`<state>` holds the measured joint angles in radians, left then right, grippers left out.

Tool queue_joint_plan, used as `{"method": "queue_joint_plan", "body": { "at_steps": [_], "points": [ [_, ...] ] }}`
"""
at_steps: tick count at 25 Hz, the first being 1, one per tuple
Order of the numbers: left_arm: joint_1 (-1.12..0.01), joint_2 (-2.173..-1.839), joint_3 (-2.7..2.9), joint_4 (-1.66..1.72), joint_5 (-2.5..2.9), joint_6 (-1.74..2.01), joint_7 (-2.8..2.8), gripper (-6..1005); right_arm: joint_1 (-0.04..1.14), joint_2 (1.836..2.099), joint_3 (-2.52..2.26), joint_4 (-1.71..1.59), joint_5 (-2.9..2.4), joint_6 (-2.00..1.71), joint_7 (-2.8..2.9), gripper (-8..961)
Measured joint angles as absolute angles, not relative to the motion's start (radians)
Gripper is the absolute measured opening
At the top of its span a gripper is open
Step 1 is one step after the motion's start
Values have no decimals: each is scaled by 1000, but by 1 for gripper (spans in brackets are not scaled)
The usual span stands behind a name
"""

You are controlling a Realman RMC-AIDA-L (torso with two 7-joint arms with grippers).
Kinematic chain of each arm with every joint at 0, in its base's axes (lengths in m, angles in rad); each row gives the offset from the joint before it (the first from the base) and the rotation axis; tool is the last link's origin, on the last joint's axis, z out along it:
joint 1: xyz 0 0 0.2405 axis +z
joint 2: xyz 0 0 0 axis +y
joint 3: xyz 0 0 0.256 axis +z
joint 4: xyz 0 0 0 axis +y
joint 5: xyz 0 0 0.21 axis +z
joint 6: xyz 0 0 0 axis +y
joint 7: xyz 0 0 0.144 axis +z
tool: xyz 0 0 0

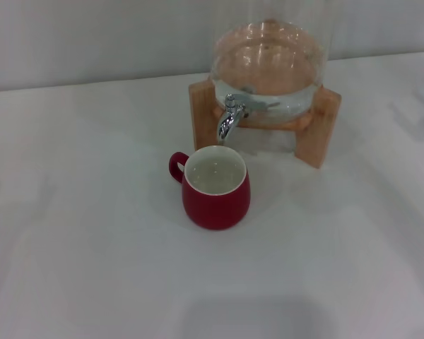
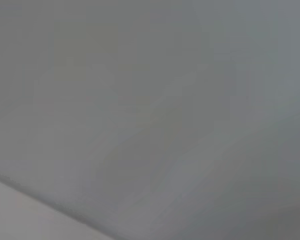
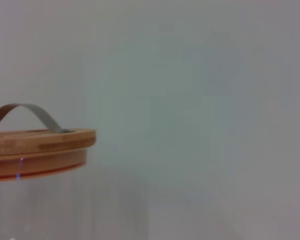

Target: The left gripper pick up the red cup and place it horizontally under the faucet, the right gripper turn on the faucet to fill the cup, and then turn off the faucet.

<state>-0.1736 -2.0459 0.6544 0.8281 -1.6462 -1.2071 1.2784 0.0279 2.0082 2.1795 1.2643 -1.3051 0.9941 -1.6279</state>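
Observation:
The red cup (image 1: 216,187) stands upright on the white table in the head view, its handle pointing left, with clear liquid inside its white interior. The chrome faucet (image 1: 230,116) sticks out from the glass dispenser just behind and above the cup's rim, its spout pointing down over the cup. No water stream shows. Neither the left gripper nor the right gripper is in any view. The left wrist view shows only a plain grey surface.
The glass dispenser (image 1: 268,67) holds water and rests on a wooden stand (image 1: 318,127) at the back of the white table (image 1: 92,247). The right wrist view shows the dispenser's wooden lid (image 3: 40,142) with a metal strap handle (image 3: 25,112) against a grey wall.

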Motion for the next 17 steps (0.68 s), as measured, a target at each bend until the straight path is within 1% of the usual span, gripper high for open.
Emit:
{"method": "queue_joint_plan", "body": {
  "at_steps": [2, 6, 13, 17],
  "points": [
    [-162, -2049, 654, 873, -1582, -1215, 1196, 702, 31, 2008, 2183, 1263, -1305, 983, -1628, 631],
    [-137, -2084, 669, 1017, -1468, -1238, 1158, 702, 35, 2008, 2190, 1257, -1309, 970, -1625, 631],
    [-98, -2086, 741, 1094, -1506, -1289, 1269, 702, 25, 2008, 2196, 1250, -1309, 968, -1621, 631],
    [-91, -2088, 754, 1085, -1552, -1298, 1374, 702, 27, 2008, 2199, 1231, -1306, 965, -1625, 631]
  ]
}}
